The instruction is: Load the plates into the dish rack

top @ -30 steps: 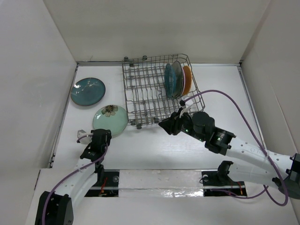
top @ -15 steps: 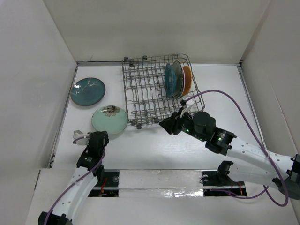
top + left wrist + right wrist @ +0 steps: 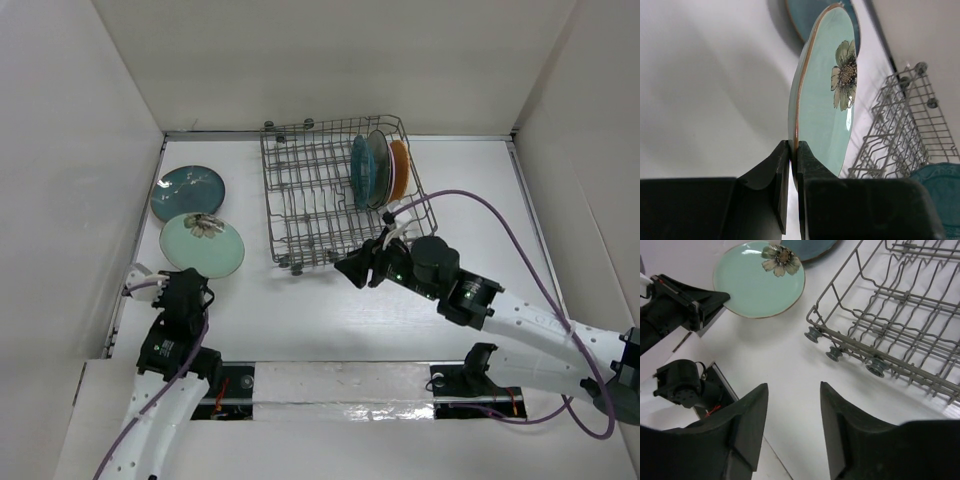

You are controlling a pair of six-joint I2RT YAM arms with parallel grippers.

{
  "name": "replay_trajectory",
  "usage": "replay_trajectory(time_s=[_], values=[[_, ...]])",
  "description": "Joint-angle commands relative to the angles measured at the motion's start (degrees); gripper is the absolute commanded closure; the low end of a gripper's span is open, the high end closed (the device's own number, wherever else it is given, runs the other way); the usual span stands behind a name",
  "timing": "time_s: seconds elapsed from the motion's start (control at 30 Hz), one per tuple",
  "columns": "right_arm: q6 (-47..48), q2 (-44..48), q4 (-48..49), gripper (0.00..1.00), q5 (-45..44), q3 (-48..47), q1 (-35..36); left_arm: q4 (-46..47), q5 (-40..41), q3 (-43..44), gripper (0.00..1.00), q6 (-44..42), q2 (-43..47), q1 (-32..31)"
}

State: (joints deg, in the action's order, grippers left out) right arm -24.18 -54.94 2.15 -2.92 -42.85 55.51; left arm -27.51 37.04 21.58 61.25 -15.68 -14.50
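Note:
My left gripper [image 3: 187, 281] is shut on the near rim of the pale mint plate [image 3: 203, 244] with a flower print and holds it tilted above the table, left of the dish rack [image 3: 320, 200]. In the left wrist view the fingertips [image 3: 793, 150] pinch the plate [image 3: 825, 115] edge-on. The dark teal speckled plate [image 3: 187, 190] lies flat behind it. Three plates stand in the rack's right end: scalloped teal [image 3: 362, 170], a grey-looking one [image 3: 378, 165], orange-brown [image 3: 400, 168]. My right gripper [image 3: 352, 268] is open and empty in front of the rack [image 3: 890, 330].
White walls close in the table on the left, back and right. A purple cable [image 3: 440, 197] loops by the rack's front right corner. The right wrist view shows the mint plate [image 3: 757, 285], the left gripper [image 3: 700, 305] and the table's near edge.
My left arm has drawn back and to the left, carrying the mint plate left and up, so it now overlaps the dark teal plate's near edge. The right arm has barely moved.

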Motion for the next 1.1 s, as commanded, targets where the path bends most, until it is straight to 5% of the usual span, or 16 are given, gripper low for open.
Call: replay_trajectory(time_s=[0.0,0.23,0.4,0.73,0.97,1.07], values=[[0.3,-1.0,3.6,0.46,2.5,-3.8,-0.3,8.3,5.7,8.8,1.0,-5.3,-0.2,0.1],[-0.9,-8.3,5.2,0.22,8.5,-11.0,-0.3,14.6,0.9,16.5,1.0,-9.5,-3.8,0.1],[-4.6,-19.3,7.7,0.08,12.8,-19.9,-3.2,21.0,-10.3,17.1,1.0,-8.5,-7.5,0.1],[-7.5,-37.5,6.9,0.04,16.6,-34.9,-9.5,29.9,-26.7,16.6,1.0,-6.8,-9.4,0.1],[-7.6,-41.0,7.2,0.03,13.1,-33.5,-10.2,32.3,-34.6,16.6,1.0,-6.5,-8.2,0.1],[-8.7,-41.5,12.0,0.05,18.4,-31.2,-10.7,34.2,-40.7,16.5,1.0,-6.6,-8.9,0.1]])
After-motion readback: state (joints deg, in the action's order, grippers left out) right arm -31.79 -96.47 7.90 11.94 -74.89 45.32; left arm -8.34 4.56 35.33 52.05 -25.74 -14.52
